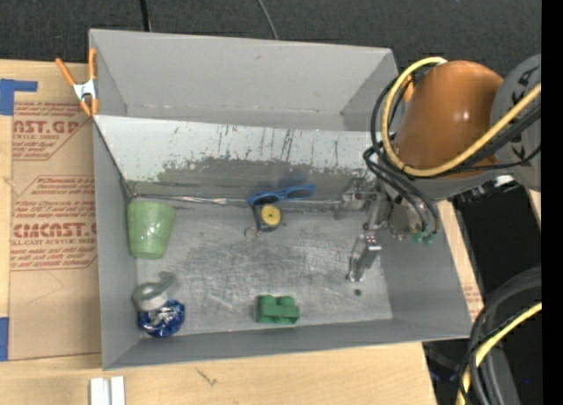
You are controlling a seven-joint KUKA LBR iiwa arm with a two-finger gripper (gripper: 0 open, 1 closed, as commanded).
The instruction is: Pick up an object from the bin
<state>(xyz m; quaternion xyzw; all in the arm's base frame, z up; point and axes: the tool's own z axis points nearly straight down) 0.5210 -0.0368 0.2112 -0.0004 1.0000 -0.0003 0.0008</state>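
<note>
grey metal bin (237, 86) with sloping walls, which is likely why the few loose things lie down on its flat floor, some touching but not heaped

the arm comes in over the right wall, so the pincer (358, 269) hangs low at the right end of the floor, pointing down at bare metal; whether it is open or shut i cannot tell, and nothing can be seen in its hold

no thing lies under it. the nearest is a small green block (277, 309), to its lower left by the front wall, near but clearly apart. up and to the left, blue glasses (281, 194) lie along the foot of the back wall with a yellow disc (269, 215) just beside them, about as far off as the block. a pale green cup (149, 227) lies on its side at the far left, and a blue and silver wad (158, 311) sits in the front left corner, both well apart from the pincer

in my judgement the pick is not yet begun, and the block or the glasses would be the short reach, each calling for a move to the left
</note>
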